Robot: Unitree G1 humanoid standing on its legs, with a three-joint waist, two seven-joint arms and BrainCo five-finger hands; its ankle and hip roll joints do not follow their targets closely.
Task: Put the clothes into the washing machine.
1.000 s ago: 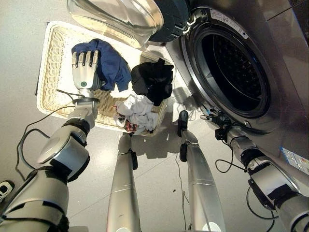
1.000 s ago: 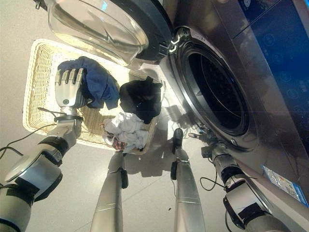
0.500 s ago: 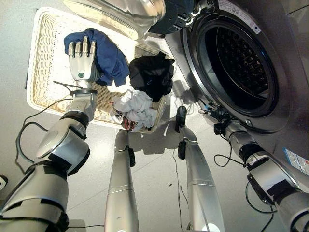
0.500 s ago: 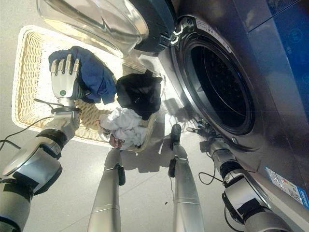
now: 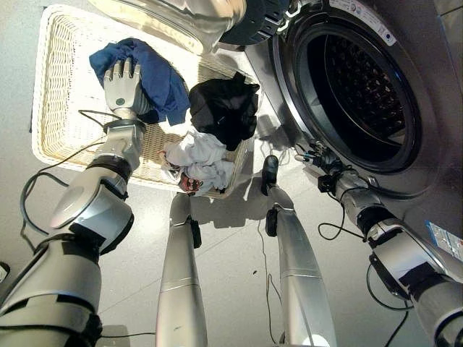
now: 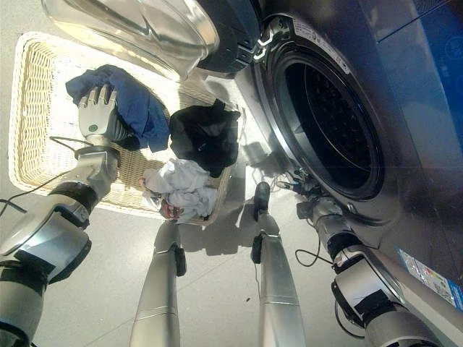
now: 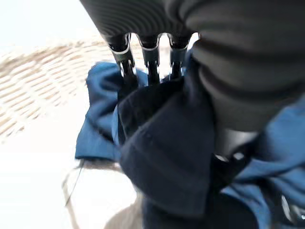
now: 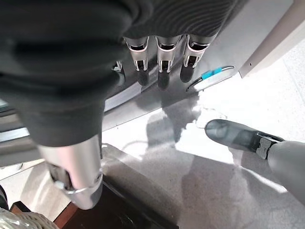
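Observation:
A blue garment [image 5: 160, 78] lies at the far side of a white wicker basket [image 5: 52, 108] on the floor. My left hand [image 5: 123, 85] rests on it, and its fingers [image 7: 148, 64] and thumb are curled into a fold of the blue cloth [image 7: 167, 157]. A black garment [image 5: 221, 108] and a white one [image 5: 199, 155] lie at the basket's end nearest the washing machine. The machine's drum [image 5: 358, 79] stands open and dark. My right hand [image 5: 318, 159] hangs open by the drum's lower rim, with its fingers [image 8: 162, 59] straight and nothing in them.
The washer's round glass door [image 5: 181, 14] is swung open above the basket's far edge. The machine's grey front panel [image 5: 427, 166] runs along the right. Grey floor [image 5: 231, 246] lies between the basket and the machine.
My left hand's fingers have curled down into the blue garment. The whole view has shifted a little. The right hand has stayed by the drum's rim.

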